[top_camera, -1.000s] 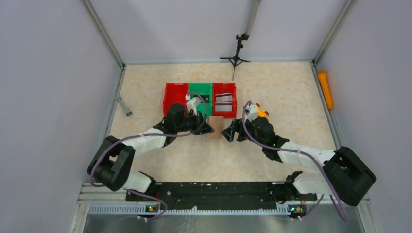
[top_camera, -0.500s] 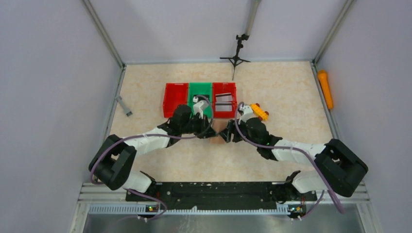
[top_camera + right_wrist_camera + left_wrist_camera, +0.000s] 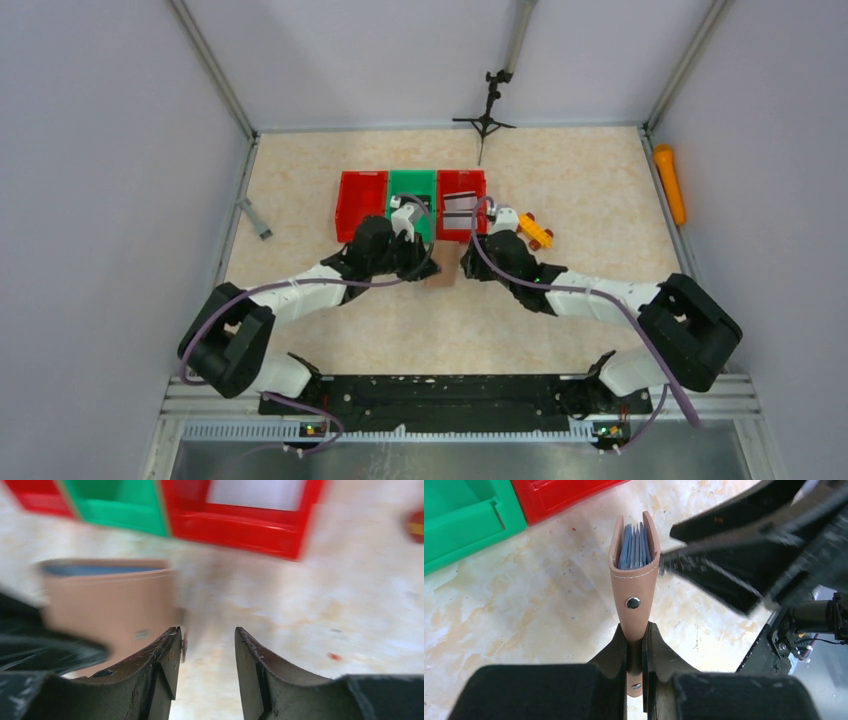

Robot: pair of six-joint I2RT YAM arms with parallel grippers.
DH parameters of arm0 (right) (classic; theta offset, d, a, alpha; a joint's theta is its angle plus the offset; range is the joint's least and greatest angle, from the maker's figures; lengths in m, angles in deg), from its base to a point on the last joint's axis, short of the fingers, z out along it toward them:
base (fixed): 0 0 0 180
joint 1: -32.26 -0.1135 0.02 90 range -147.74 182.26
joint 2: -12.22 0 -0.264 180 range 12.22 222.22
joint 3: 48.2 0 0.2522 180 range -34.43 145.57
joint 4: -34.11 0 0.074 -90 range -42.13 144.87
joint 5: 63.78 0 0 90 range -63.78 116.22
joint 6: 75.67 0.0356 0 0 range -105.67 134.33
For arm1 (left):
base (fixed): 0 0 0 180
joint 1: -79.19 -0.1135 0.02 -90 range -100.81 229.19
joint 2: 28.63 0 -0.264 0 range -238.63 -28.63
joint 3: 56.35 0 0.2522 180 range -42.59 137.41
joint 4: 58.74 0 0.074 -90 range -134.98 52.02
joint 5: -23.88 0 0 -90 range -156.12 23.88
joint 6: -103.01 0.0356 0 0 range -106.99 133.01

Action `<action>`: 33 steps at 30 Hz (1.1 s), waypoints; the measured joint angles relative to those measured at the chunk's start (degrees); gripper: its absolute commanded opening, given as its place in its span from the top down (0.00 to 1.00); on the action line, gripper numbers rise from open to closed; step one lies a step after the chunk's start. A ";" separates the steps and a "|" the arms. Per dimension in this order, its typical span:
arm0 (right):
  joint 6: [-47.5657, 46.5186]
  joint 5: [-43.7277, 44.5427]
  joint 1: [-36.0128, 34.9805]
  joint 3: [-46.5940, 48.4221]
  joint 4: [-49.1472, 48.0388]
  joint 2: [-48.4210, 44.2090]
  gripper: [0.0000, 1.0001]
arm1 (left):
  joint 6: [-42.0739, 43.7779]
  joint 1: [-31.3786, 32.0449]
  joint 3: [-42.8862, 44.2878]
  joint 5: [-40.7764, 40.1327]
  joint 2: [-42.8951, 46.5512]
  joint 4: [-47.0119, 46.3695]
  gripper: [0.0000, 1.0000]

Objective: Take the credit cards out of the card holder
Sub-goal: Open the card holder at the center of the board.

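Note:
My left gripper (image 3: 636, 630) is shut on the lower end of the tan card holder (image 3: 634, 587) and holds it on edge above the table. Several blue-grey credit cards (image 3: 634, 550) stand inside its open far end. Right of it, my right gripper (image 3: 207, 635) is open, with only table between its jaws. Its left finger lies against the holder's (image 3: 107, 600) right side. From above, the holder (image 3: 441, 278) sits between the left gripper (image 3: 425, 268) and the right gripper (image 3: 468, 262). Two white-grey cards (image 3: 460, 210) lie in the right red bin (image 3: 441, 205).
A green bin (image 3: 412, 176) and a second red bin (image 3: 362, 200) stand in a row just behind the grippers. An orange toy (image 3: 535, 230) lies right of the bins. A grey tool (image 3: 255, 218), a small tripod (image 3: 487, 110) and an orange cylinder (image 3: 669, 183) lie near the walls.
My right gripper has moved left and back, up to the holder's side, and its jaws have narrowed. The left gripper has kept its grip and shifted slightly.

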 measured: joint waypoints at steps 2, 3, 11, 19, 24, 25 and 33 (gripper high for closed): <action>0.17 4.72 0.70 0.00 3.02 0.00 0.56 | 0.22 0.07 0.00 0.00 0.79 0.87 1.00; 0.42 7.32 0.94 0.00 4.59 0.00 0.57 | 0.28 0.11 -0.02 -0.02 1.07 0.96 1.00; 0.04 12.81 1.40 -4.52 6.49 -6.40 0.41 | 0.46 0.15 -0.02 0.02 1.40 1.33 1.00; -5.07 -2.21 1.40 -12.07 -6.56 -14.60 0.24 | 0.37 0.15 -0.02 2.60 1.38 0.74 1.00; -6.08 -8.15 1.40 -12.07 -10.91 -13.55 0.28 | 0.20 0.15 -0.13 4.96 1.40 -0.72 1.00; -6.08 -8.96 1.40 -12.02 -11.26 -13.00 0.31 | 0.17 0.15 -0.26 5.31 1.40 -1.16 1.00; -4.90 -7.04 1.51 -8.70 -6.14 -6.16 0.90 | -0.20 0.15 -1.14 6.05 2.23 -2.29 1.00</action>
